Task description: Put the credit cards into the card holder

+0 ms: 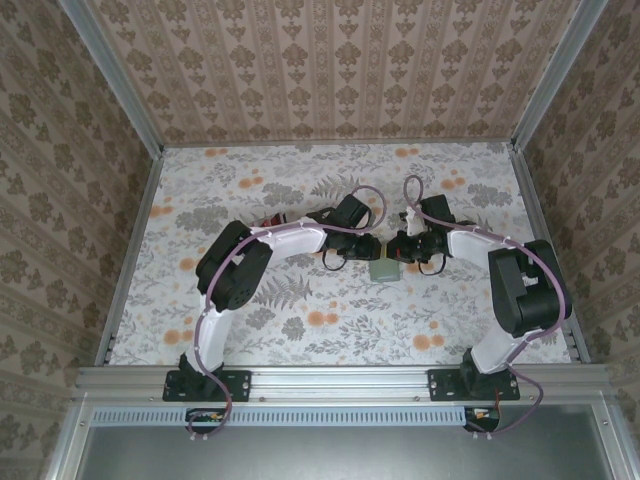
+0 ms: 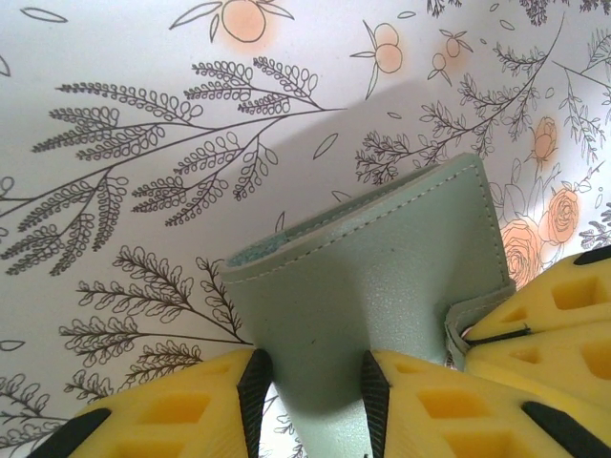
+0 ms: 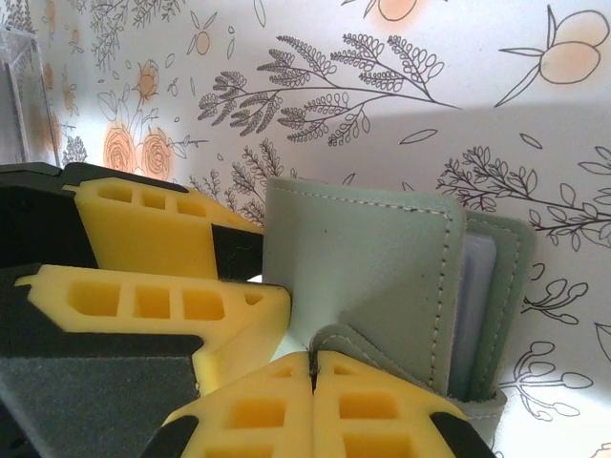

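Two arms meet over a flat grey-green stitched card holder [image 1: 385,268] at mid-frame.
Left arm [image 1: 285,240] and right arm [image 1: 480,245] each bend at the elbow and reach inward above the floral tabletop [image 1: 250,190]. The left jaws clamp the card holder's body. The right jaws are pressed together on its small edge tab, and pale clear sleeves [image 3: 477,305] show inside.

Left arm [image 1: 285,240], right arm [image 1: 485,248]: bent inward, wrists facing.
Left hand [image 2: 315,370]: part-closed, clamping holder [image 2: 382,277].
Right hand [image 3: 313,370]: fingertips [image 3: 272,405] pressed together on holder flap.
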Action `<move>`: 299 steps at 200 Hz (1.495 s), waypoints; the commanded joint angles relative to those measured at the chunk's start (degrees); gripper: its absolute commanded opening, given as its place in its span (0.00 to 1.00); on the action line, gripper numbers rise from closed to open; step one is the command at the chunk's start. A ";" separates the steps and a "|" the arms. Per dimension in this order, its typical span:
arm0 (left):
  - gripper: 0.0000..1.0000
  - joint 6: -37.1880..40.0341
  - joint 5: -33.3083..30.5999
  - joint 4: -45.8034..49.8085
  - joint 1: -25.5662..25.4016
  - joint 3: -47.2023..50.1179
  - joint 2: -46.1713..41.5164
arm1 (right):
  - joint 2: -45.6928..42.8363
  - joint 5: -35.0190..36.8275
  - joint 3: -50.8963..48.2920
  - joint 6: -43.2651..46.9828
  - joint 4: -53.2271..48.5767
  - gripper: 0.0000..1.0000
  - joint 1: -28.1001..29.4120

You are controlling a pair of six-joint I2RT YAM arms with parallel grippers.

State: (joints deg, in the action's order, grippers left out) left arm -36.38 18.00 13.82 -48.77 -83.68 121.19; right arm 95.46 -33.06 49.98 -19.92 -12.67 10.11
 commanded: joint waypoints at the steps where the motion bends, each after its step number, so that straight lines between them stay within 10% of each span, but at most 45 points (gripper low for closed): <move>1: 0.35 0.70 0.56 0.23 -0.86 -1.65 2.12 | 1.83 -1.70 0.01 0.06 -0.53 0.00 0.58; 299: 0.35 0.46 0.22 -1.51 -0.80 0.09 0.85 | 2.06 8.82 0.46 1.22 -14.02 0.00 3.50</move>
State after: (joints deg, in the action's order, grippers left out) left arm -36.38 18.09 13.61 -49.06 -84.58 121.84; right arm 96.29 -28.03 53.15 -18.17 -19.90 11.60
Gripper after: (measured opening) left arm 0.351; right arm 0.043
